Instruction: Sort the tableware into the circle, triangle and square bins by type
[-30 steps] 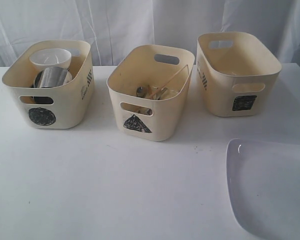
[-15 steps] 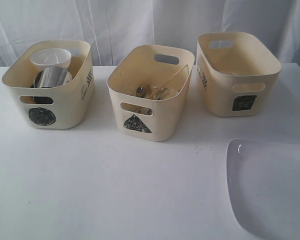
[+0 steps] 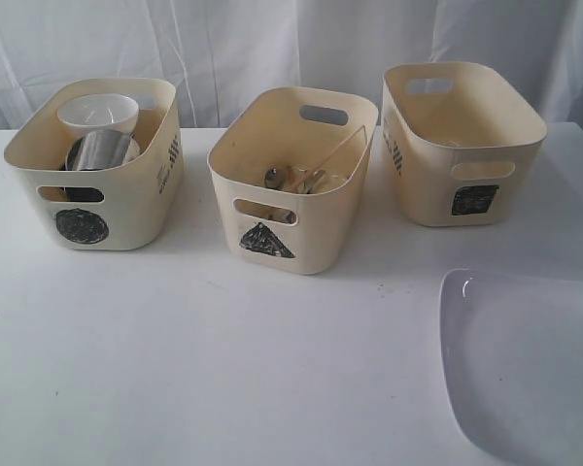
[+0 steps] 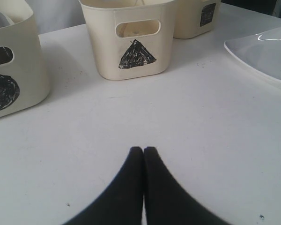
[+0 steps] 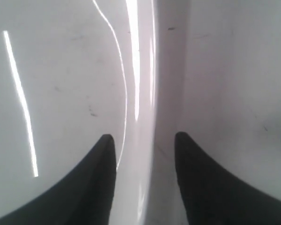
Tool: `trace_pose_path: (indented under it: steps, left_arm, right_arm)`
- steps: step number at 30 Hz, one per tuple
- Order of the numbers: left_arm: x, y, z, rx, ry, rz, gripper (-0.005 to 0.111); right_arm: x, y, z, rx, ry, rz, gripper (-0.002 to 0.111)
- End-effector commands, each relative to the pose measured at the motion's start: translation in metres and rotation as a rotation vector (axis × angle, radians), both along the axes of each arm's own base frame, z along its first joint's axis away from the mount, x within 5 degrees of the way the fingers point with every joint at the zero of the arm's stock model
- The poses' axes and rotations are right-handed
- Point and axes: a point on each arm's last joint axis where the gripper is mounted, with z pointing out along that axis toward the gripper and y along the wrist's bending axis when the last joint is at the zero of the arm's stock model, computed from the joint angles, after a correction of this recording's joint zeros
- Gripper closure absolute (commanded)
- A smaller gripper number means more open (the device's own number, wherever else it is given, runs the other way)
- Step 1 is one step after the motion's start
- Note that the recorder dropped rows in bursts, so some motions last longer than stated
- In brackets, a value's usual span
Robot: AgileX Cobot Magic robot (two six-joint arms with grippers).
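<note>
Right wrist view has the right arm's jaws spread astride the rim of the large white rounded-square plate at the near right corner of the bench (left arm's jaws pressed together, farther off).

- I see a white bench, plain on top apart from a few faint dark specks.
- On the left of the exterior view, toward the back, the circle bin stands upright on the bench.
- The triangle bin stands in the middle, a little nearer to me and clear of both neighbours.
- The square bin stands at the back right.
- The white plate lies flat at the near right, well apart from the bins. I lose part of it past the frame edge.
</note>
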Motion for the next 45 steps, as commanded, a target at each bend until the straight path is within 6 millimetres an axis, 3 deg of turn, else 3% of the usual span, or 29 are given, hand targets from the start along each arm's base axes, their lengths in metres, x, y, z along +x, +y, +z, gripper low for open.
trace_pose_path:
  steps: [1, 21, 33, 35, 40, 45]
  left_arm:
    - [0.000, 0.000, 0.000, -0.012, 0.003, -0.005, 0.107]
    - [0.000, 0.000, 0.000, -0.012, 0.003, -0.005, 0.107]
    - [0.000, 0.000, 0.000, -0.012, 0.003, -0.005, 0.107]
    - [0.000, 0.000, 0.000, -0.012, 0.003, -0.005, 0.107]
    - [0.000, 0.000, 0.000, -0.012, 0.003, -0.005, 0.107]
    - [0.000, 0.000, 0.000, -0.012, 0.003, -0.005, 0.107]
  right_arm:
    - [0.000, -0.005, -0.003, -0.011, 0.001, -0.004, 0.069]
    - [0.007, 0.000, -0.027, 0.135, 0.020, -0.002, 0.069]
    - [0.009, 0.012, -0.028, 0.288, 0.015, -0.019, 0.076]
    - [0.009, 0.013, -0.027, 0.301, 0.007, -0.030, 0.080]
    - [0.014, 0.018, -0.023, 0.389, -0.033, -0.081, 0.108]
    - [0.018, 0.023, -0.019, 0.471, -0.070, -0.124, 0.108]
